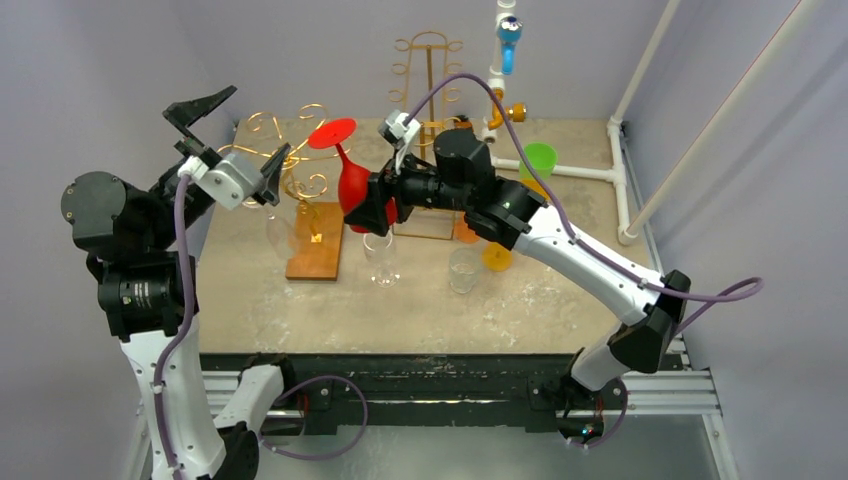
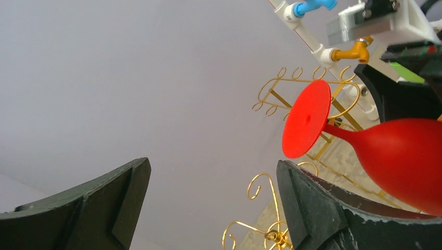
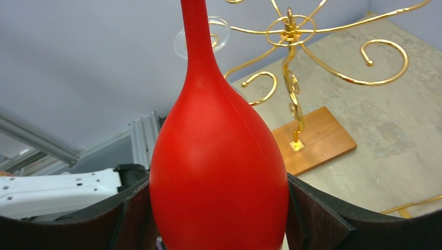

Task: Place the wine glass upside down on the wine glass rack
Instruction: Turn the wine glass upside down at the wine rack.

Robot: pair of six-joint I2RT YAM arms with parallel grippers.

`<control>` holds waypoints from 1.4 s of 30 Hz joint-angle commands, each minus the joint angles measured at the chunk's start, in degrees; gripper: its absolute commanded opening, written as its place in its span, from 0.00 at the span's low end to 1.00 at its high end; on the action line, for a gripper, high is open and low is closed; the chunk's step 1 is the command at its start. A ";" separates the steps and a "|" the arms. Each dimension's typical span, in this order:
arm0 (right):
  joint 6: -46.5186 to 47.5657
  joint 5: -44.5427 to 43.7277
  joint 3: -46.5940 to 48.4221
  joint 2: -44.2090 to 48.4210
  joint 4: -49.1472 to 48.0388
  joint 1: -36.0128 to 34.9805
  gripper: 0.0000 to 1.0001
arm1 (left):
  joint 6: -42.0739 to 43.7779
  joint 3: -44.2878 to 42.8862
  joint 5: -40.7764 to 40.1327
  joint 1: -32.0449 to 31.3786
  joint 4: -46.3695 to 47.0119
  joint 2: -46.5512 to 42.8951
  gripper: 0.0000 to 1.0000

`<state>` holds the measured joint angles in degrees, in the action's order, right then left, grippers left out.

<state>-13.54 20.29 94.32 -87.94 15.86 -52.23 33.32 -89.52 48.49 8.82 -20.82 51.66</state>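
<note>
My right gripper is shut on the bowl of a red wine glass. It holds the glass above the table, stem and round foot pointing up and to the left, toward the gold scroll rack on its wooden base. In the right wrist view the red bowl fills the space between my fingers, with the rack's arms behind it. My left gripper is open and empty, raised left of the rack. Its view shows the red foot.
A taller gold rack stands at the back. Clear glasses stand mid-table. A clear glass hangs by the wooden base. A green cup and orange pieces lie right. White pipes edge the back right.
</note>
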 commanded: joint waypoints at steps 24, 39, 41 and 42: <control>6.63 -2.76 0.27 -14.36 -12.23 2.22 0.60 | -12.89 -10.47 -20.43 -0.03 -5.27 5.62 1.00; 6.64 -4.87 0.31 -18.26 -16.89 -0.79 0.60 | -10.65 -9.41 -22.25 -0.11 -6.80 6.50 1.00; 5.84 -4.35 -0.20 -18.14 -18.23 -0.86 0.60 | -10.77 -9.06 -22.35 -0.11 -6.87 6.38 1.00; 5.51 -3.92 -0.34 -18.19 -18.70 -0.85 0.60 | -10.88 -8.91 -22.37 -0.05 -6.93 6.35 1.00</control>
<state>-7.79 15.94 93.71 -108.05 3.14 -53.21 23.14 -98.94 28.12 8.84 -27.94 58.57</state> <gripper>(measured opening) 0.802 0.996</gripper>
